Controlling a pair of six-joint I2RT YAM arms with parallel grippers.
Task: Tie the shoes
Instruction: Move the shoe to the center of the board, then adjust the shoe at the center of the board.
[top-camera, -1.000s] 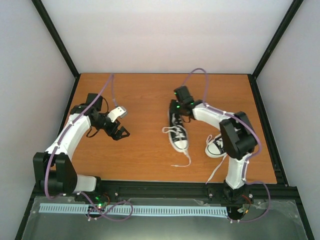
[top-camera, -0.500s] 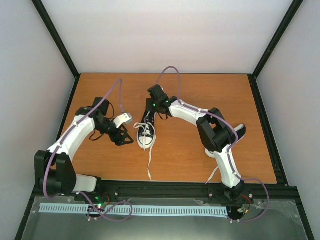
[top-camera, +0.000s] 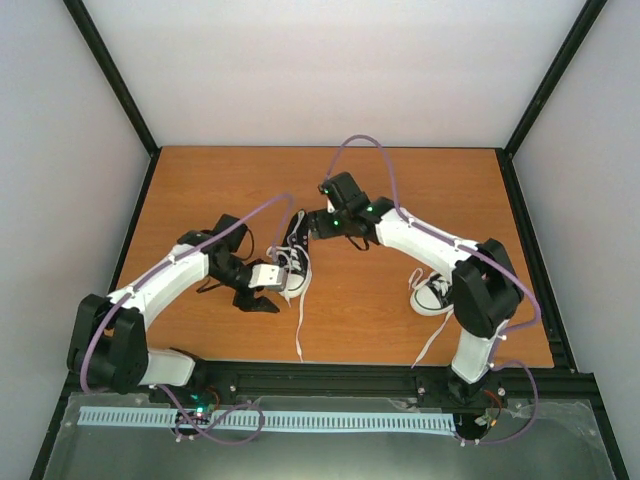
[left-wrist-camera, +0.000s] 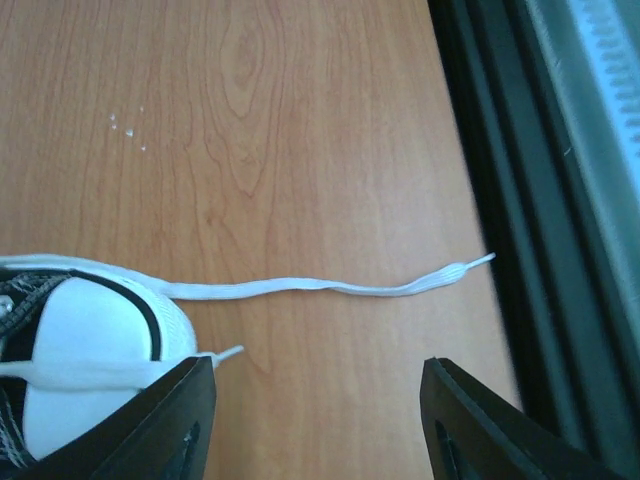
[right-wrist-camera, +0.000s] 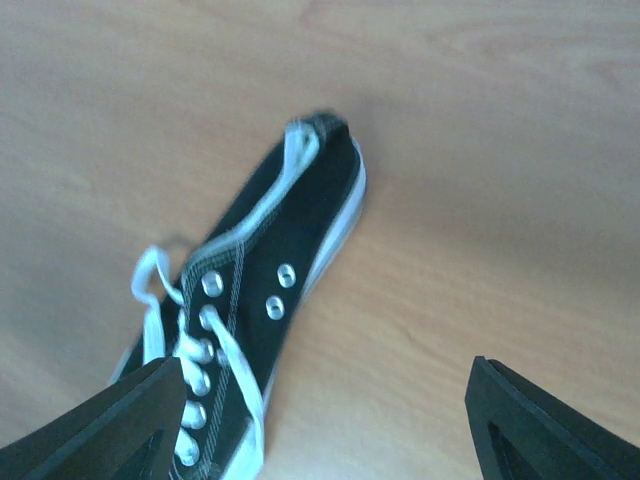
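One black shoe (top-camera: 296, 250) with a white toe cap lies mid-table, toe toward the near edge. Its long white lace (top-camera: 298, 330) trails toward the rail. My left gripper (top-camera: 272, 295) hovers open beside the toe. In the left wrist view the toe cap (left-wrist-camera: 85, 365) is by the left finger, the lace (left-wrist-camera: 320, 288) lies ahead, and only bare wood shows between the jaws of the gripper (left-wrist-camera: 315, 405). My right gripper (top-camera: 310, 225) stands open just over the heel. The right wrist view shows the shoe (right-wrist-camera: 290, 240) and its eyelets below the open gripper (right-wrist-camera: 325, 420). The other shoe (top-camera: 430, 295) lies at the right, partly hidden by the right arm.
The wooden table (top-camera: 420, 180) is boxed in by white walls and a black frame. A black rail (top-camera: 330, 380) runs along the near edge, close to the lace's tip in the left wrist view (left-wrist-camera: 520, 200).
My right gripper carried one shoe leftward to mid-table, let go of it and opened wide. The left arm swung in toward the shoe's toe, its jaws narrowing somewhat.
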